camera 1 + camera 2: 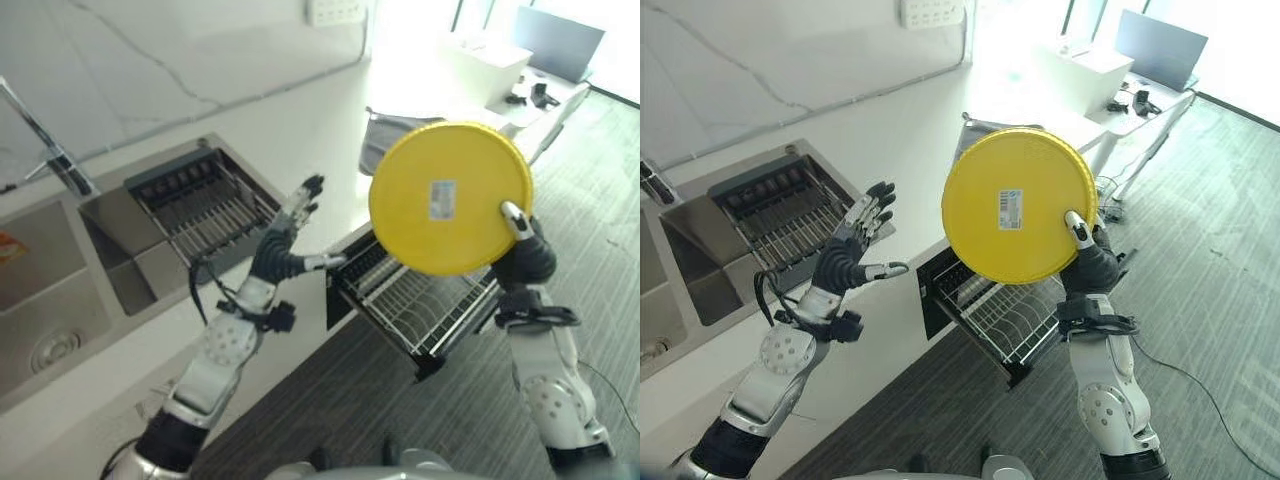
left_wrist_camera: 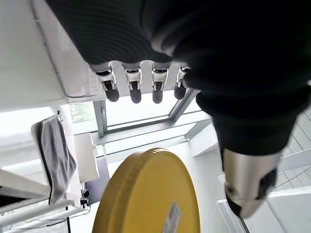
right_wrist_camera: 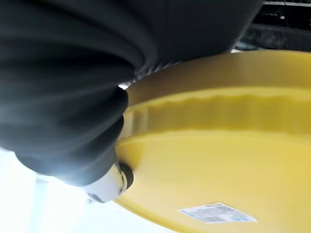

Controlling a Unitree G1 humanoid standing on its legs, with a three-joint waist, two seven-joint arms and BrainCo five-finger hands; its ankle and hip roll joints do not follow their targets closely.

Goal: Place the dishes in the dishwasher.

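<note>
Left eye view: right hand pinches yellow plate by its rim, held upright above the pulled-out dishwasher rack. Left hand spread, empty, over the counter beside sink rack. Grey towel hangs behind the plate.

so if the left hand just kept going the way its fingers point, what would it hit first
Probably the yellow plate. The left hand is open, fingers straight, and its wrist view looks past them toward the plate held up by the right hand. Depth is unclear, so it might pass just beside the rim.
</note>
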